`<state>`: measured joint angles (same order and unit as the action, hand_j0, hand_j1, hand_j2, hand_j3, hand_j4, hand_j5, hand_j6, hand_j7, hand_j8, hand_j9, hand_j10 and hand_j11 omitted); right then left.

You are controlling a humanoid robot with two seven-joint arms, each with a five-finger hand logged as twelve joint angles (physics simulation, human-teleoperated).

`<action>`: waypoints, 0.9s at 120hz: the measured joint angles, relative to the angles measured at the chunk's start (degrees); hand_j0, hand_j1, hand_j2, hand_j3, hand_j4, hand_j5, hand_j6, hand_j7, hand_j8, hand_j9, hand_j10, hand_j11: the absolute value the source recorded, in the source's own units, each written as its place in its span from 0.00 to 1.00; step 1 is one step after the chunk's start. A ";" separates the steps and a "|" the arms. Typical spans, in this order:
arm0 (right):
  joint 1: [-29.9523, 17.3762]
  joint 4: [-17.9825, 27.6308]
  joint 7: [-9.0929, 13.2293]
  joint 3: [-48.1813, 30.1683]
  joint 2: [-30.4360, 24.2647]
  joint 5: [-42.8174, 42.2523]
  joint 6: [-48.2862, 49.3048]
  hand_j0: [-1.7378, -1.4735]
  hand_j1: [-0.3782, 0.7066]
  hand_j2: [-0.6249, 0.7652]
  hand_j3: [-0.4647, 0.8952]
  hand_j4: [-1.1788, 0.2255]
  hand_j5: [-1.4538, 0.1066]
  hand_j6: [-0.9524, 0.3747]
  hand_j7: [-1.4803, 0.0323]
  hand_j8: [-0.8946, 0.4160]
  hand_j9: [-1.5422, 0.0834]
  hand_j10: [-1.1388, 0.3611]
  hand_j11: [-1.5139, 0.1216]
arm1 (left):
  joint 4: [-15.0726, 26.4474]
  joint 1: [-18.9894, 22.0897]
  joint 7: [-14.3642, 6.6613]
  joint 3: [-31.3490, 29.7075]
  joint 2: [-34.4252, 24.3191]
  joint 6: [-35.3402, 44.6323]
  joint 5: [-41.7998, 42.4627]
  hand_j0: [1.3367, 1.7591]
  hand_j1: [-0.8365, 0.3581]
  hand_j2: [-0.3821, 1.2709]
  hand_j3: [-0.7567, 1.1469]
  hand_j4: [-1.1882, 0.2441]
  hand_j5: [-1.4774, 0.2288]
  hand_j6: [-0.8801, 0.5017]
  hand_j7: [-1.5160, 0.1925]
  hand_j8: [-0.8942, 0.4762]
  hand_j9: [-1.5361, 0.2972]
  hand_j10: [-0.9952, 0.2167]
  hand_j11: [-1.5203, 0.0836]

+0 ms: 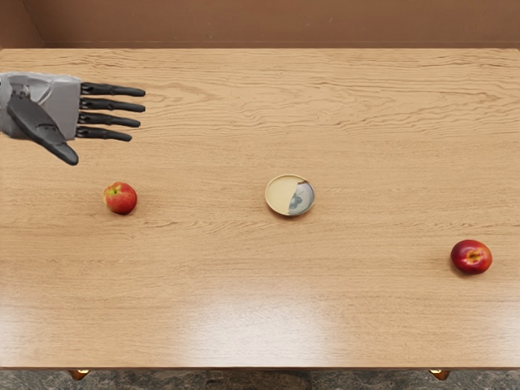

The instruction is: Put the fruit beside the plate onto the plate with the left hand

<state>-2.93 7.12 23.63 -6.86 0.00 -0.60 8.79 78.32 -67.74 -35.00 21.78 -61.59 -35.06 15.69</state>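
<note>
Obs.: left hand [65,114] released, empty, over the table's [260,325] far-left side.
Fingers straight and spread, thumb angled down. Red apple [120,197] lies on the table nearer than the hand, well left of the small plate [290,195]; second apple [471,256] far right.

A plate [290,195] sits near the middle of the surface [260,309]. The left apple [120,198] lies well apart on its left, the right apple [471,257] farther off, nearer the front edge. The left hand [63,114] hangs behind the left apple.
</note>
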 joint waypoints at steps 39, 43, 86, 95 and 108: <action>0.11 0.01 0.01 0.06 0.00 -0.31 0.00 0.30 0.03 0.45 0.34 0.84 0.93 0.72 0.98 0.68 0.95 0.76 0.93 | 2.40 -0.63 0.00 1.80 2.44 0.00 -12.81 0.76 0.97 0.23 0.40 0.82 0.85 0.62 0.87 0.64 0.83 0.81 0.93; 0.11 0.00 0.00 0.07 0.00 -0.33 0.00 0.30 0.03 0.45 0.34 0.84 0.93 0.72 0.98 0.68 0.95 0.76 0.93 | 4.66 -0.59 0.00 2.63 2.56 0.55 -17.24 0.76 0.97 0.23 0.40 0.82 0.85 0.62 0.87 0.64 0.83 0.81 0.93; 0.08 0.00 0.01 0.09 0.00 -0.38 0.00 0.30 0.03 0.45 0.34 0.84 0.93 0.72 0.98 0.68 0.95 0.76 0.93 | 19.86 5.16 0.00 0.60 9.37 24.88 -63.65 0.76 0.97 0.23 0.40 0.81 0.85 0.62 0.87 0.63 0.82 0.80 0.93; 0.07 0.00 0.01 0.09 0.00 -0.37 0.00 0.30 0.03 0.45 0.34 0.84 0.93 0.72 0.98 0.68 0.95 0.76 0.93 | 20.39 7.91 0.00 -0.33 9.37 28.37 -67.67 0.76 0.97 0.23 0.40 0.81 0.84 0.61 0.87 0.63 0.82 0.80 0.93; 0.05 0.00 0.01 0.07 0.00 -0.37 0.00 0.30 0.03 0.45 0.34 0.84 0.93 0.72 0.98 0.68 0.95 0.76 0.93 | 20.74 10.66 0.00 -0.85 9.38 31.57 -72.62 0.76 0.96 0.24 0.40 0.80 0.84 0.61 0.86 0.62 0.81 0.79 0.92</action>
<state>-2.88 7.12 23.64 -6.78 0.00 -0.98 8.79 99.06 -57.08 -35.00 20.93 -52.21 -3.49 -56.93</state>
